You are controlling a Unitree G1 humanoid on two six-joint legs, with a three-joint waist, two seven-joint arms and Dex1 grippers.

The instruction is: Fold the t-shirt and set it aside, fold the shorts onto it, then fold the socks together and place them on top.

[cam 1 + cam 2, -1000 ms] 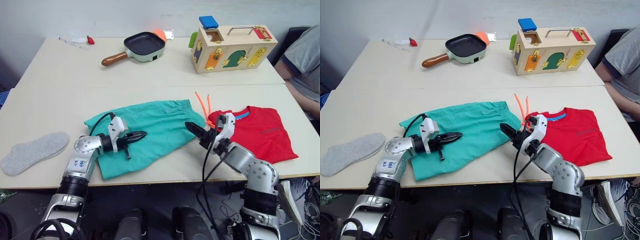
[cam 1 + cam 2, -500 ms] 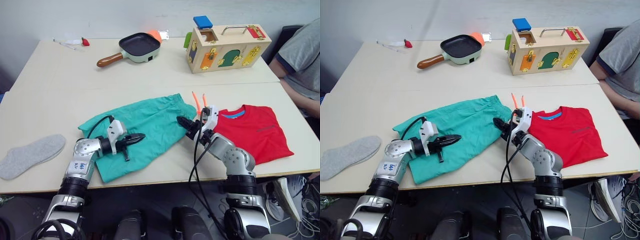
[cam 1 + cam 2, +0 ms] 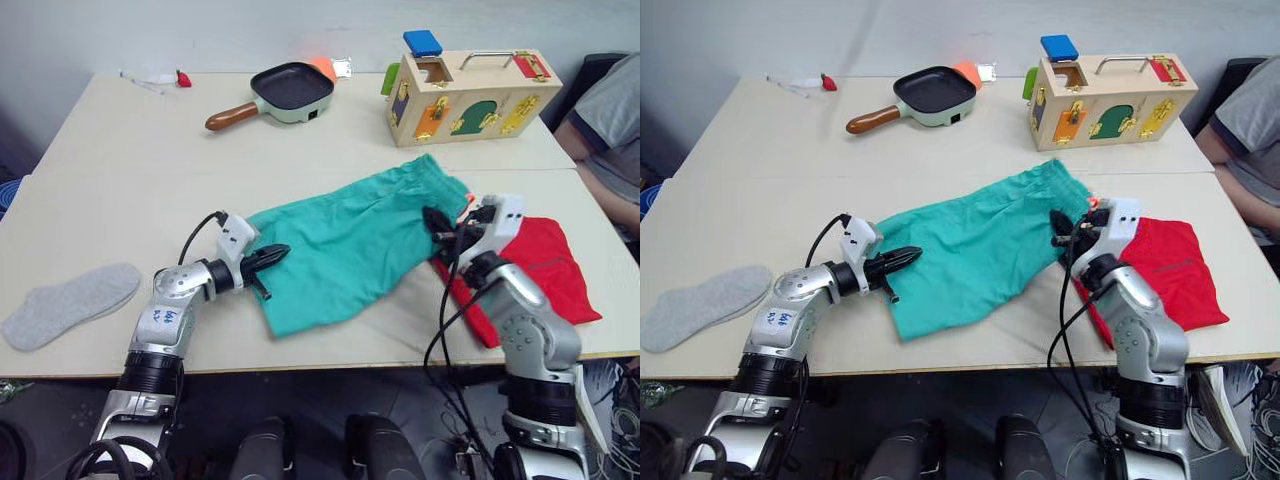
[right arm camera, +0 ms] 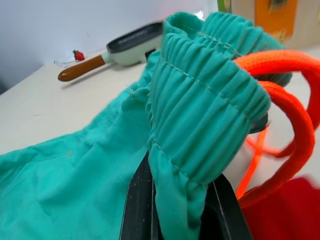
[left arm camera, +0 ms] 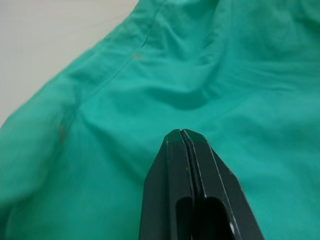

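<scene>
We see two pale tables (image 3: 120, 200) pushed together. On them lie the teal shorts (image 3: 350, 245), the red t-shirt (image 3: 545, 265), one grey sock (image 3: 70, 305), a frying pan (image 3: 285, 92) and a wooden latch box (image 3: 470, 85).

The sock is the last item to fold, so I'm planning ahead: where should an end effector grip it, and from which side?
Likely the sock's narrow end nearest the left end effector, approached from above: it lies flat with open table around.
</scene>
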